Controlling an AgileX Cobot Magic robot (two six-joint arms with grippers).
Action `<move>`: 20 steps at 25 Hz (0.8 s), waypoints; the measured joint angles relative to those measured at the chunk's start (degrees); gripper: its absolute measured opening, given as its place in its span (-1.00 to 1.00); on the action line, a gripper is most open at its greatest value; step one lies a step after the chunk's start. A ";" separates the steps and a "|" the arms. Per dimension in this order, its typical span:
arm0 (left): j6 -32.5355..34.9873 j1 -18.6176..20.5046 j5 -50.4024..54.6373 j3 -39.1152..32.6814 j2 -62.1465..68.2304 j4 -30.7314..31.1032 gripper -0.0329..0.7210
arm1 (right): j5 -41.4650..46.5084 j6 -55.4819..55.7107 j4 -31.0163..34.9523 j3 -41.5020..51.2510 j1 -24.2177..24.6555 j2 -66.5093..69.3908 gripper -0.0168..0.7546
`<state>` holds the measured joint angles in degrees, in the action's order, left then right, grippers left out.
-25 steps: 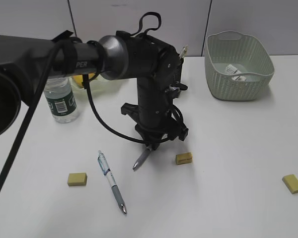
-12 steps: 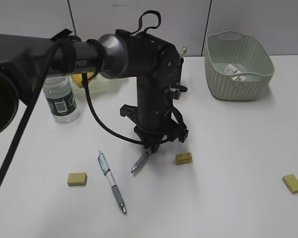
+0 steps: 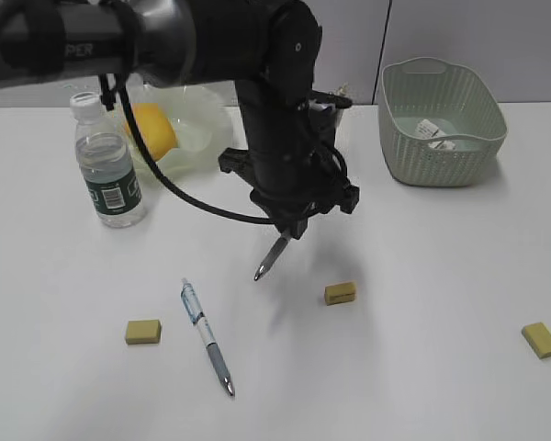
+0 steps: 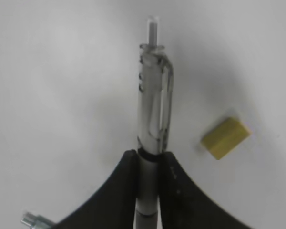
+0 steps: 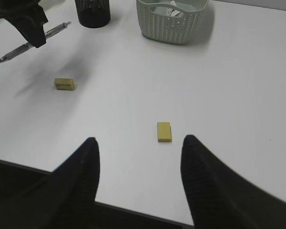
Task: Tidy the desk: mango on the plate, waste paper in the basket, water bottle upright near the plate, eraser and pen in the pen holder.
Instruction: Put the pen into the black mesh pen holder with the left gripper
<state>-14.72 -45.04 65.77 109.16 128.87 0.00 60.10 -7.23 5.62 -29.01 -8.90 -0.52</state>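
Note:
My left gripper point(image 3: 290, 227) is shut on a clear grey pen point(image 3: 270, 259) and holds it tip-down above the desk point(image 3: 404, 367); the left wrist view shows the jaws point(image 4: 149, 155) clamped on the pen point(image 4: 155, 105). A second pen point(image 3: 207, 335) lies on the desk. Three yellow erasers lie at the middle point(image 3: 340, 293), the left point(image 3: 142, 332) and the right point(image 3: 541, 339). The mango point(image 3: 154, 129) sits on the plate point(image 3: 205, 115). The water bottle point(image 3: 108, 175) stands upright beside it. The waste paper point(image 3: 434, 131) lies in the basket point(image 3: 441, 138). My right gripper point(image 5: 139, 143) is open and empty.
The pen holder point(image 5: 92, 13) stands at the back beside the basket point(image 5: 171, 24), hidden behind the left arm in the exterior view. An eraser point(image 5: 164, 132) lies just ahead of the right gripper near the front edge of the desk.
My left gripper has risen and moved toward the back with the pen, lifting its tip off the desk. The arm no longer hides the mango and plate.

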 joint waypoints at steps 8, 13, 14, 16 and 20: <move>-0.22 0.48 -15.04 -15.51 -11.19 -0.85 -0.65 | 0.00 0.00 0.00 0.00 0.00 0.00 0.18; -0.22 2.10 -34.55 -28.52 -20.15 -0.79 -0.65 | 0.00 0.00 0.00 0.00 0.00 0.00 0.18; -0.22 2.39 -38.26 -30.46 -21.55 -0.53 -0.65 | 0.00 0.00 0.00 0.00 0.00 0.00 0.18; -0.26 2.61 -43.80 -32.51 -23.05 0.00 -0.65 | 0.00 0.00 0.00 0.00 0.00 0.00 0.18; -0.26 3.30 -55.54 -33.17 -23.47 1.22 -0.65 | 0.00 0.00 0.00 0.00 0.00 0.00 0.18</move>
<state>-14.98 -41.74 10.22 75.99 105.41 1.22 60.10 -7.23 5.62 -29.01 -8.90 -0.52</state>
